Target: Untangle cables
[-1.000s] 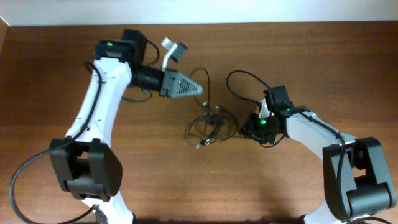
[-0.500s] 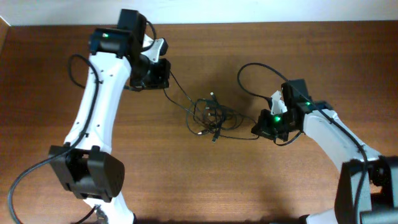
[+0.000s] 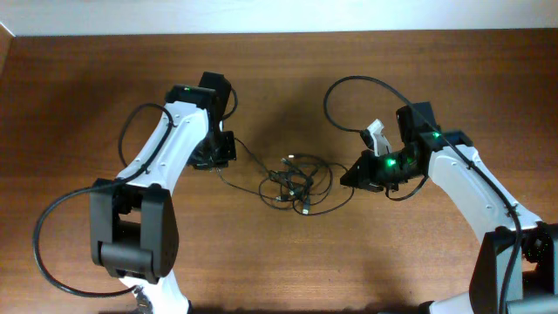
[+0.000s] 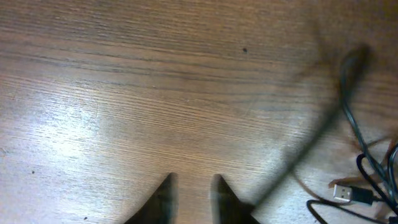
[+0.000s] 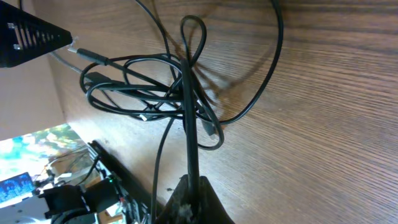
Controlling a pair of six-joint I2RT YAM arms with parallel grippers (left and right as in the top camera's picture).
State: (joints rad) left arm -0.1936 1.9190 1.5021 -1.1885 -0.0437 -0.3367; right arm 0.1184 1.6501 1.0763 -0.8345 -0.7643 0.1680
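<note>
The cables [image 3: 293,180] lie as a loose knot of thin black wires at the table's middle, with small plug ends sticking out. One strand trails left from the knot toward my left gripper [image 3: 219,157]. In the left wrist view that gripper [image 4: 193,182] is open over bare wood, and a blurred strand [image 4: 311,134] passes outside its right finger. A silver plug [image 4: 341,191] lies at the lower right. My right gripper [image 3: 350,179] is just right of the knot. In the right wrist view it [image 5: 191,182] is shut on one strand that leads up into the tangled loops [image 5: 155,93].
A thicker black arm cable [image 3: 344,83] loops behind the right arm, and another [image 3: 48,235] hangs by the left arm's base. The table edge [image 5: 59,99] shows in the right wrist view, with clutter beyond it. A pale wall [image 3: 279,13] borders the far side.
My left arm swung from the back of the table down toward the knot. Its jaws opened and let go of the strand. The right gripper stays shut on its strand.
</note>
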